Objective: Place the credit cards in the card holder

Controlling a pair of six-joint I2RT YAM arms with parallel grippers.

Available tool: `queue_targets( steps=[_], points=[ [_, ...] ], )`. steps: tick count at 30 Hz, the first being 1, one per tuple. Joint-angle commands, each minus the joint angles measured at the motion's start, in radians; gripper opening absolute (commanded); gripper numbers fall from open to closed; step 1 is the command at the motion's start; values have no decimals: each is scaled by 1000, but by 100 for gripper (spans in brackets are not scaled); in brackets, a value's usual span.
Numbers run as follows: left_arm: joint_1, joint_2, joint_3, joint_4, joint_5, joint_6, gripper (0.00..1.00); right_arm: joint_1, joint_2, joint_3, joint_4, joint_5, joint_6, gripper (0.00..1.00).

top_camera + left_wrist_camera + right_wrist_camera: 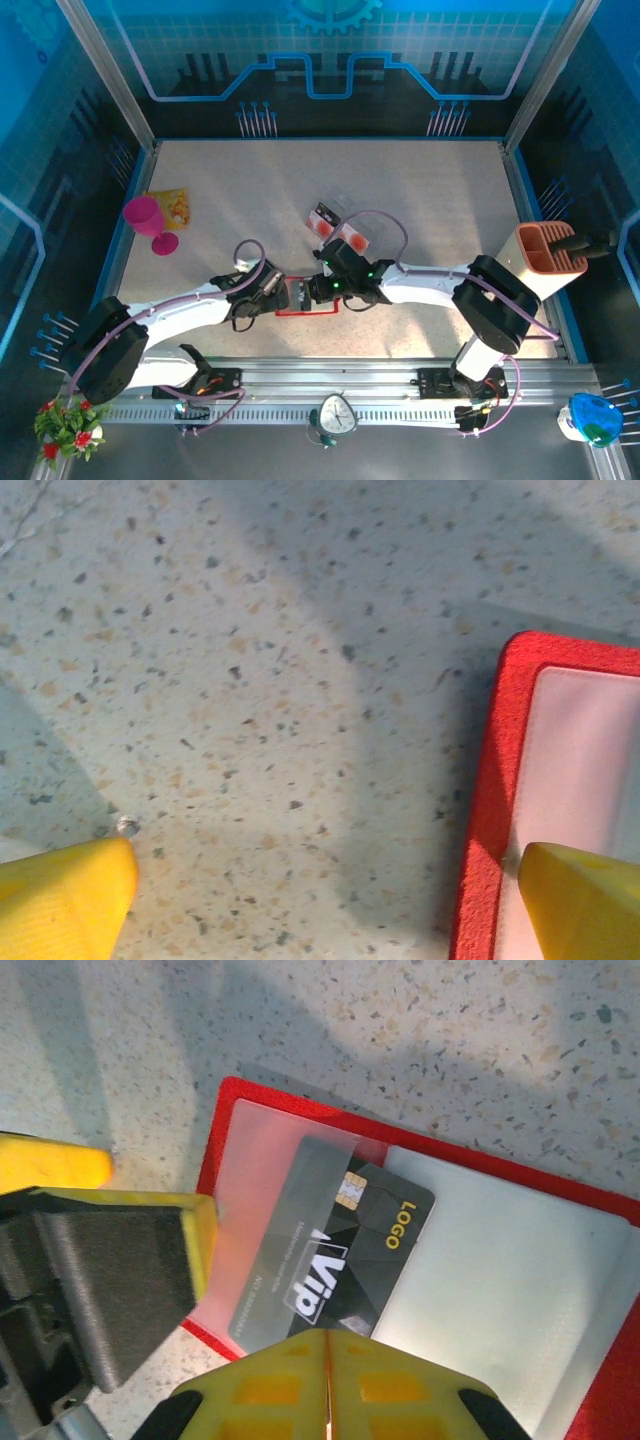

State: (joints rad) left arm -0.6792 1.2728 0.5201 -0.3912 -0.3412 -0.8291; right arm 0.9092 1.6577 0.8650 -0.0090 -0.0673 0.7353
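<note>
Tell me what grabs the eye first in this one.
A matte red folding wallet lies open at the table's near centre, a dark grey VIP card partly slid under its clear pocket. The right gripper, shut, meets the card's edge, while the open left gripper straddles the wallet's left border. A pink plastic goblet stands far left.

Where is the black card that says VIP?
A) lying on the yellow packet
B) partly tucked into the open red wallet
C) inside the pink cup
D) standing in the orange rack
B: the right wrist view shows the black card lying in the open red wallet, one end slid under its clear pocket and the other end sticking out.
</note>
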Motion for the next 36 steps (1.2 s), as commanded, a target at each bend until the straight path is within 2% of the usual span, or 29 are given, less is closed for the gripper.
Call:
queue_targets(
  steps=[1,11,21,26,31,36],
  points=[
    [11,7,-25,-37,-11,-42,99,23,52,54,-63,15,-47,10],
    [11,80,-23,9,1,-41,99,34,161,119,-92,35,-63,7],
    [11,82,-31,26,1,-38,99,63,252,197,-95,-15,-51,4],
    [11,50,-27,8,1,-40,99,54,186,180,-88,-16,-44,4],
    [17,-48,-25,-52,-22,-52,99,29,89,125,-81,14,-33,4],
    [39,-80,-43,-63,-21,-62,99,22,84,123,-91,21,-43,4]
  ],
)
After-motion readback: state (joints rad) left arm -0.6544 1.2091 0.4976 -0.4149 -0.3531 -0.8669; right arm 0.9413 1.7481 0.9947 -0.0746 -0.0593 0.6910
